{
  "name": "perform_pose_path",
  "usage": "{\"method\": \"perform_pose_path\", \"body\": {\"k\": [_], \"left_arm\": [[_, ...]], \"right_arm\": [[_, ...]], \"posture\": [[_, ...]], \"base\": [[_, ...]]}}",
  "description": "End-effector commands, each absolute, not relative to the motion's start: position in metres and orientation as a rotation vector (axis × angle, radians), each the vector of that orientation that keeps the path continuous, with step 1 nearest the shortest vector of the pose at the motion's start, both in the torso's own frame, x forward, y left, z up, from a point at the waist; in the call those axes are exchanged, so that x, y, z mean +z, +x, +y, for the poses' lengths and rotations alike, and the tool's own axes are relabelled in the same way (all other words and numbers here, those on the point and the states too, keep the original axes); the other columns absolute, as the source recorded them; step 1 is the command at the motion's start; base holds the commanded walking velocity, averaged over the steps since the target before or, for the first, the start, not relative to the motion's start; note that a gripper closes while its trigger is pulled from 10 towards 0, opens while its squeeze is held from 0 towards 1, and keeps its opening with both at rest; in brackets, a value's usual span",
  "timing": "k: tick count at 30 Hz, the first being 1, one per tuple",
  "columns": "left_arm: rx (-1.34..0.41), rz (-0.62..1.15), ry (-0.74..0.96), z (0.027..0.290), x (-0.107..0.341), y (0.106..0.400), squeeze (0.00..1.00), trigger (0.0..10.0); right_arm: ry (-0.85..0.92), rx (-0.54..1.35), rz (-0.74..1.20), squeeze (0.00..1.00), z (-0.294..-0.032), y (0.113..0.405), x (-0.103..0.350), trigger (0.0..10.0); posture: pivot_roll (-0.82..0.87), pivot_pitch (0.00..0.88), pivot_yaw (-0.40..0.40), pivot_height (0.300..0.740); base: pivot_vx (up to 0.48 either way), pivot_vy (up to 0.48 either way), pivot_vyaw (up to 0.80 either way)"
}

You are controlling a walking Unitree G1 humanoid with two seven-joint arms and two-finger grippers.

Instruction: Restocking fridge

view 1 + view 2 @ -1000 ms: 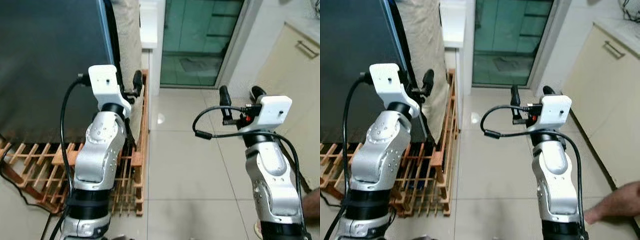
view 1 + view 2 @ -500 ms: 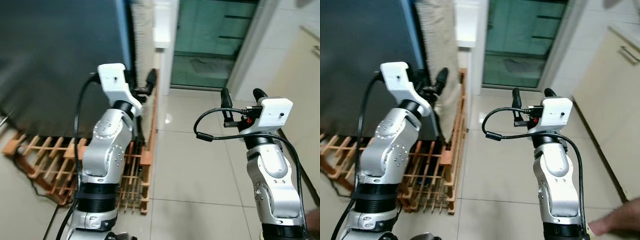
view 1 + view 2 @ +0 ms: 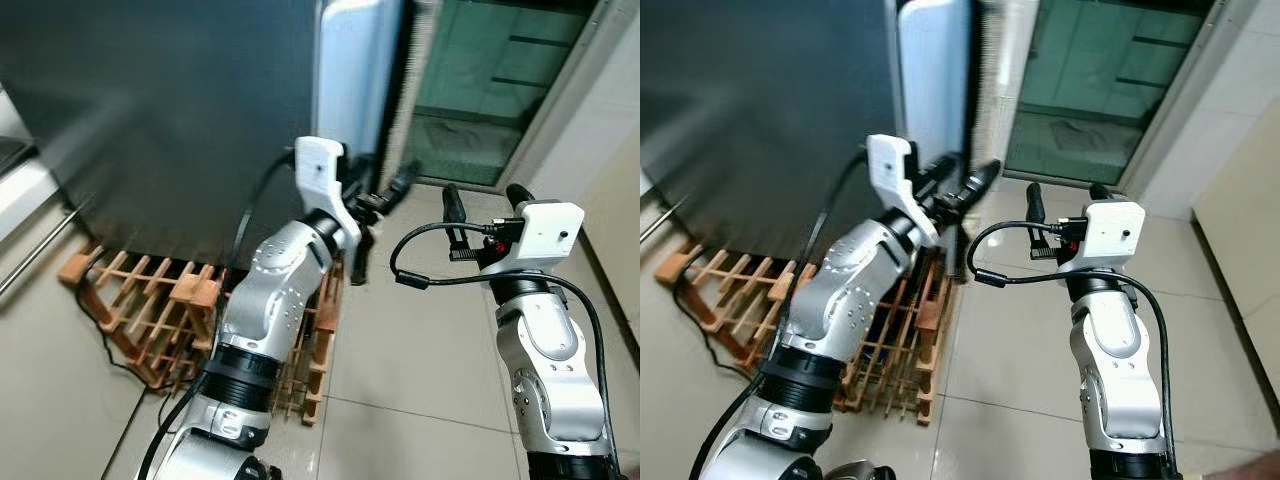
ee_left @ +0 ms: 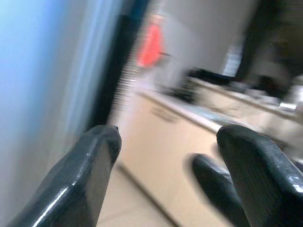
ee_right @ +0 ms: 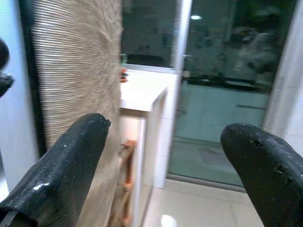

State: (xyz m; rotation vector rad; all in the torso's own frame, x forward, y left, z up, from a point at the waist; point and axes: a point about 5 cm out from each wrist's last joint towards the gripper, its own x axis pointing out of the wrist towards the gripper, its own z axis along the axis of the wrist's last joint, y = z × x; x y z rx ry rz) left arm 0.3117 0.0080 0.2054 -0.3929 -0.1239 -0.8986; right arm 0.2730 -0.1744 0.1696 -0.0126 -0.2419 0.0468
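Pale floor tiles (image 3: 400, 350) spread out before us, running toward a green-tinted glass door (image 3: 480, 90) at the far end of the room. Largest of all is the fridge (image 3: 160, 110), a dark, broad body on our left side, with its lighter silvery-blue edge (image 3: 350, 70) turned toward the middle of the scene and a strip of woven beige cloth (image 5: 75, 71) hanging just beyond it. Under the fridge sits a wooden slatted pallet (image 3: 150, 300), its bars showing from the left side round to the front corner, with a black cable trailing on the floor beside it. Our left arm reaches up and across in front of the fridge's edge; our left gripper (image 3: 385, 195) is raised near that pale edge, and in the left wrist view its fingers (image 4: 90, 175) stand well apart with nothing between them, the blurred blue-white surface of the fridge close beside one of them. We cannot tell whether either finger touches the fridge. Our right gripper (image 3: 480, 195) is held up over the open floor, pointing toward the glass door, its fingers (image 5: 71, 156) spread wide and empty. A cream cabinet (image 3: 1250, 250) stands along our right.
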Motion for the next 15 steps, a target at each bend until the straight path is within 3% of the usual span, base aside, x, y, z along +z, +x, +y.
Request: {"method": "perform_pose_path", "body": {"k": [1,6,10,15], "left_arm": [[-1.056,-0.213,-0.485,-0.029,0.239,0.295,0.0,10.0],[-1.104,-0.233,-0.467,-0.018,0.244,0.293,0.0,10.0],[-0.993,-0.219,-0.394,0.023,0.238,0.301,0.0,10.0],[-0.566,-0.218,-0.416,0.091,0.227,0.315,0.0,10.0]], "right_arm": [[-0.02,0.027,-0.24,0.0,-0.179,0.27,0.17,10.0],[-0.025,0.034,-0.23,0.0,-0.179,0.268,0.167,10.0],[-0.023,0.043,-0.211,0.0,-0.178,0.267,0.162,10.0],[-0.002,0.057,-0.204,0.0,-0.175,0.274,0.16,10.0]], "posture": [[-0.21,0.0,0.014,0.74],[-0.2,0.0,0.011,0.74],[-0.18,0.0,0.008,0.74],[-0.13,0.0,0.003,0.74]], "base": [[0.0,0.0,0.0],[0.0,0.0,0.0],[0.0,0.0,0.0],[0.0,0.0,0.0]]}}
